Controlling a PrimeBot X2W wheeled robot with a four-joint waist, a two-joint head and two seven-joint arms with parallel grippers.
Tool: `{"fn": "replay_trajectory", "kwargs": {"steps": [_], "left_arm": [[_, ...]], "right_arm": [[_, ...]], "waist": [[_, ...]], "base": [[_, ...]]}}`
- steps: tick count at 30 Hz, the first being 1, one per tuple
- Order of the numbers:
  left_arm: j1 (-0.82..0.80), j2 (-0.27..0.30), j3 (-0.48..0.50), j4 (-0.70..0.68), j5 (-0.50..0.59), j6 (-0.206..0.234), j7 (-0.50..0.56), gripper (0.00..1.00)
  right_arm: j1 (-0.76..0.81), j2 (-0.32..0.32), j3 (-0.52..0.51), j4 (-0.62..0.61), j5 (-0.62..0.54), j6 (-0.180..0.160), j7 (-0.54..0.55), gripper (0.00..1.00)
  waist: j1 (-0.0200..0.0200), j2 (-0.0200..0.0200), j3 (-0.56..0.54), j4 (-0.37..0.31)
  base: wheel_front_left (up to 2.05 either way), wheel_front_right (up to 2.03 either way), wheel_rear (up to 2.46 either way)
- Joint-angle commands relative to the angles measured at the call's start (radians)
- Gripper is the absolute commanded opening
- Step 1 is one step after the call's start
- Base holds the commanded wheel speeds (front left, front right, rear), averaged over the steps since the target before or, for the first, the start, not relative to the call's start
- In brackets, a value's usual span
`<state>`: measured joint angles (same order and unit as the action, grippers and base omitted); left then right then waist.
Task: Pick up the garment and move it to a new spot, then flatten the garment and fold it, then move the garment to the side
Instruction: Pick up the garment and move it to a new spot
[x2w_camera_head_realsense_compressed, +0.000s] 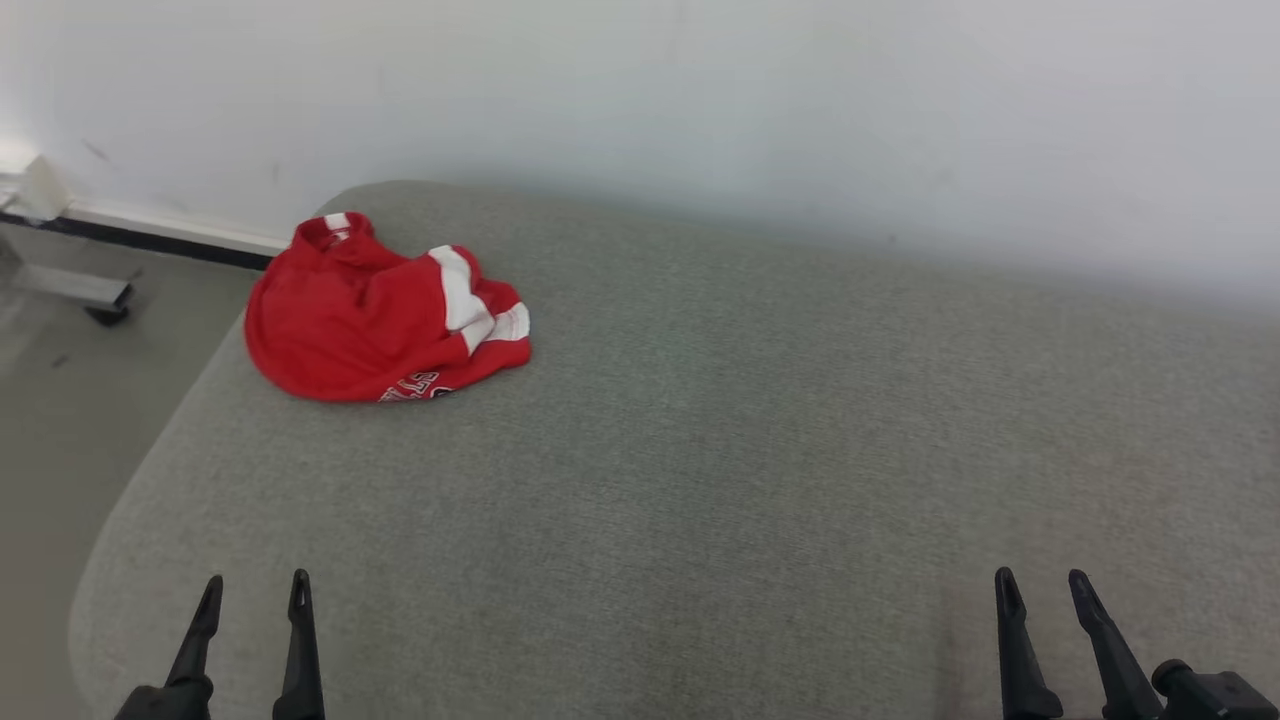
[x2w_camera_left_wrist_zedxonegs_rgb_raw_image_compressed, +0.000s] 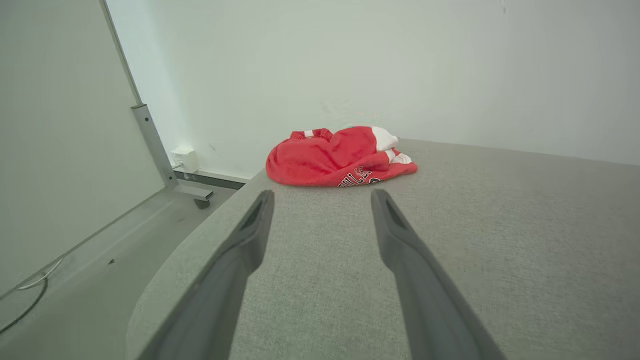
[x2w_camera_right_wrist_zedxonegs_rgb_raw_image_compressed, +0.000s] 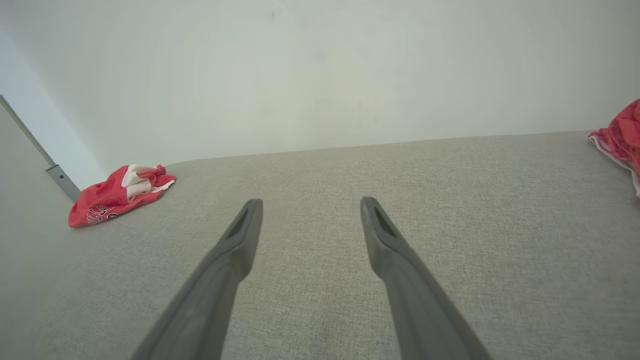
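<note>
The red garment (x2w_camera_head_realsense_compressed: 385, 315) lies crumpled in a heap near the far left corner of the grey bench (x2w_camera_head_realsense_compressed: 700, 480), close to its rounded edge and untouched, so the first step, the pick-up, is not yet begun. The left pincer (x2w_camera_head_realsense_compressed: 256, 582) and right pincer (x2w_camera_head_realsense_compressed: 1040, 575) stand open and empty over the near edge, well apart from it. The next move likely calls for a long reach forward and left (the left arm is nearer). Nothing lies between. Around are the white wall (x2w_camera_head_realsense_compressed: 700, 100), the floor (x2w_camera_head_realsense_compressed: 60, 430), a metal frame (x2w_camera_head_realsense_compressed: 75, 288), and another red cloth (x2w_camera_right_wrist_zedxonegs_rgb_raw_image_compressed: 620, 140) far to the right.
</note>
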<state>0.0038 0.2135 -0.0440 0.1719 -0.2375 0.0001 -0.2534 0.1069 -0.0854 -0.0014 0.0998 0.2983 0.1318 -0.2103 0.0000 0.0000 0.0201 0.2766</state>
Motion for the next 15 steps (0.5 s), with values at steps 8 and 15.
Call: {"fn": "replay_trajectory", "kwargs": {"steps": [8, 15], "left_arm": [[0.018, -0.001, 0.01, 0.006, -0.017, 0.011, -0.007, 1.0], [0.04, 0.006, 0.026, -0.005, -0.029, 0.021, -0.008, 1.0]], "right_arm": [[-0.006, -0.005, 0.008, -0.008, -0.011, -0.003, 0.011, 1.0], [-0.008, -0.011, 0.013, -0.007, -0.004, -0.003, 0.014, 1.0]], "waist": [[0.0, 0.0, 0.012, 0.197], [0.0, 0.0, 0.007, 0.24]], "base": [[0.0, 0.0, 0.0], [0.0, 0.0, 0.0]]}}
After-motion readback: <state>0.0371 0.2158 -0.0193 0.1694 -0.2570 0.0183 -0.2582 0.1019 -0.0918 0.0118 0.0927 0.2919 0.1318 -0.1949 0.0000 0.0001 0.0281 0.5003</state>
